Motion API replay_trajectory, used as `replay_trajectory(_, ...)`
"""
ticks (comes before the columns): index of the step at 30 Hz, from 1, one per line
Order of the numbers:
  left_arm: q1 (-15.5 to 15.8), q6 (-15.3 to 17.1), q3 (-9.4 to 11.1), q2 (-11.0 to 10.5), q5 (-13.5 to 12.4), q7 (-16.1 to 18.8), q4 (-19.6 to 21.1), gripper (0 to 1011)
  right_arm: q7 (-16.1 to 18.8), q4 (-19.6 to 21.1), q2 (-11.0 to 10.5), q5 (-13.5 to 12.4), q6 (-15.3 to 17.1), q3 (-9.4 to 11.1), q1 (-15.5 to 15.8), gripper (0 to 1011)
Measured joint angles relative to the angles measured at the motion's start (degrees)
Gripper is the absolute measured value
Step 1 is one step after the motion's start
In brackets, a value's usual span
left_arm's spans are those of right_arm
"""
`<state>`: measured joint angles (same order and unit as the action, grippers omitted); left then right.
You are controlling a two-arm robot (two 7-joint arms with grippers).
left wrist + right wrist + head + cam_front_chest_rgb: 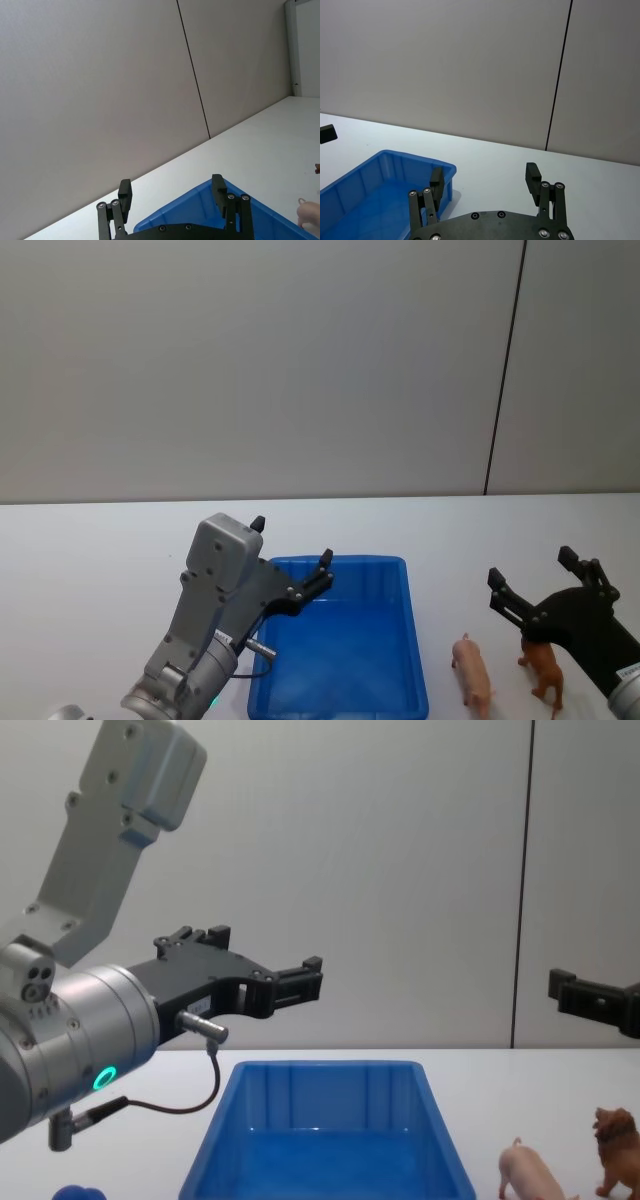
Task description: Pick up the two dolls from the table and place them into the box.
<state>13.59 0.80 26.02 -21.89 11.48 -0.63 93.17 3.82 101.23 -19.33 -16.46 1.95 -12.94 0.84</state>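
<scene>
While hovering over box (416, 660) left rim: left gripper (291, 541), released. Right gripper (530, 566), likewise released, raised over lion (545, 668). Pig (472, 670) between box and lion, both standing on table (100, 540), near right.

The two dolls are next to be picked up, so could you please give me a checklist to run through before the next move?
1. Right pincer open: ok, fingers spread.
2. Right pincer aimed at a doll: not ok, it points forward, not down at either one.
3. Pig and lion standing apart on the table: ok.
4. Box ready, no doll inside: ok.
5. Left pincer out of the drop path: cannot tell; it hangs open above the box's left side.
</scene>
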Motion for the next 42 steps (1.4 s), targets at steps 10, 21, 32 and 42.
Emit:
replay_trajectory(10,0.00,0.00,0.00,0.00,0.00,0.00,0.00,1003,0.00,0.00,0.00,0.00,0.00,0.00,0.00,1001)
replay_trajectory(21,0.00,0.00,0.00,0.00,0.00,0.00,0.00,1003,0.01,-0.05,0.00,0.01,0.00,0.03,-0.01,1001)
replay_trajectory(32,0.00,0.00,0.00,0.00,0.00,0.00,0.00,1003,1.21,-1.31,-1.05,-0.56,2.17,1.04,-0.32,1001)
replay_trajectory(42,0.00,0.00,0.00,0.00,0.00,0.00,0.00,1003,3.51,-4.12,-2.79,-1.65,5.98,2.35,-0.45,1001)
